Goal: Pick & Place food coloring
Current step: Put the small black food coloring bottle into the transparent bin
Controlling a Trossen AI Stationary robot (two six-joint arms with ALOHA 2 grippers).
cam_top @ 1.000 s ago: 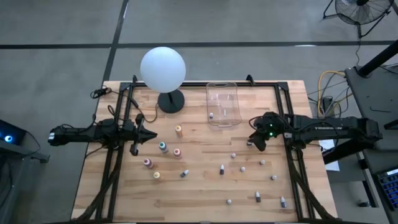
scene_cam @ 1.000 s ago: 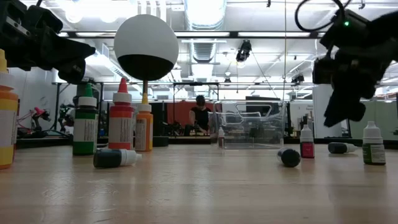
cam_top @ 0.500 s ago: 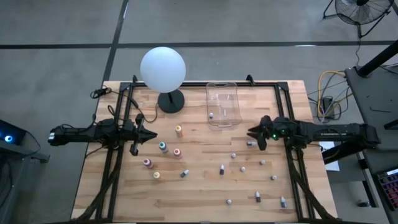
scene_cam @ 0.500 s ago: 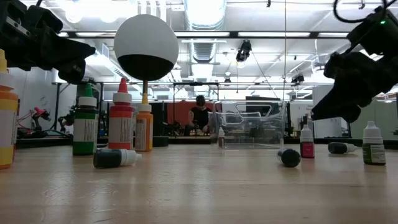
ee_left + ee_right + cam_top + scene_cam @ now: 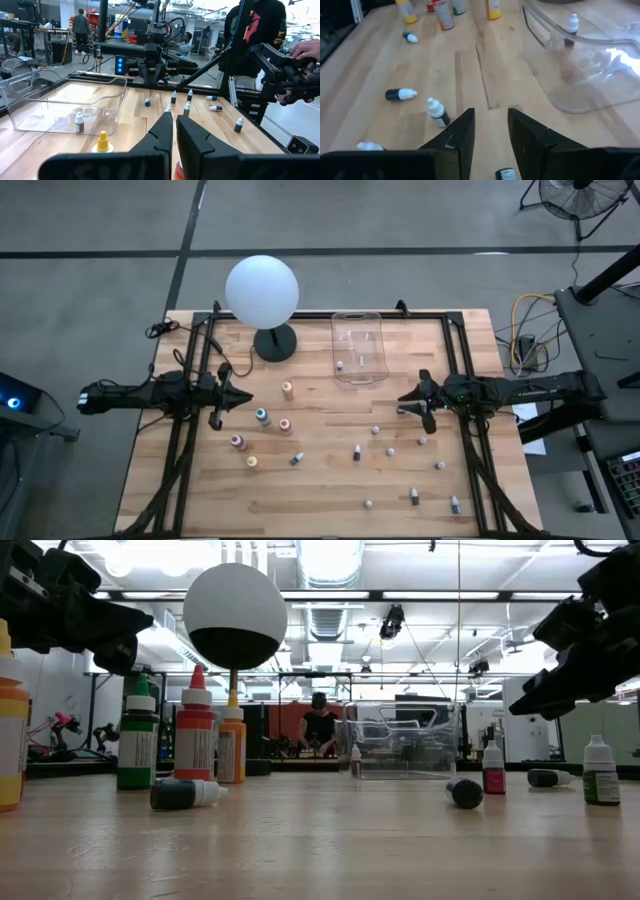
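**Two grippers above a table of scattered dropper bottles**

Several small dark-and-white food coloring bottles lie nearest the front edge of the table (image 5: 330, 520): one small bottle (image 5: 368, 504), a dark bottle (image 5: 415, 498) and another bottle (image 5: 455, 504) toward the right corner. Farther in, a yellow bottle (image 5: 252, 462) and a pink bottle (image 5: 237, 442) stand on the left half, with a teal bottle (image 5: 262, 416), a red bottle (image 5: 285, 425) and an orange bottle (image 5: 288, 390) beyond them. A toppled bottle (image 5: 297, 459) lies beside this group. On the right half, small bottles sit well apart from one another, including a dark upright bottle (image 5: 357, 451).

The right gripper (image 5: 418, 402) hangs over the right half of the table, near the clear bin's front corner. Its fingers (image 5: 461, 131) stand slightly apart with bare wood between them and hold nothing; a small dark bottle (image 5: 506, 174) lies just below them in the right wrist view.

The left gripper (image 5: 243, 395) waits over the left side, near the coloured bottles, its fingers (image 5: 160, 135) pressed together and empty.

At the far side, the clear plastic bin (image 5: 358, 346) holds one small bottle (image 5: 340, 365). The white globe lamp (image 5: 262, 292) stands to the bin's left.
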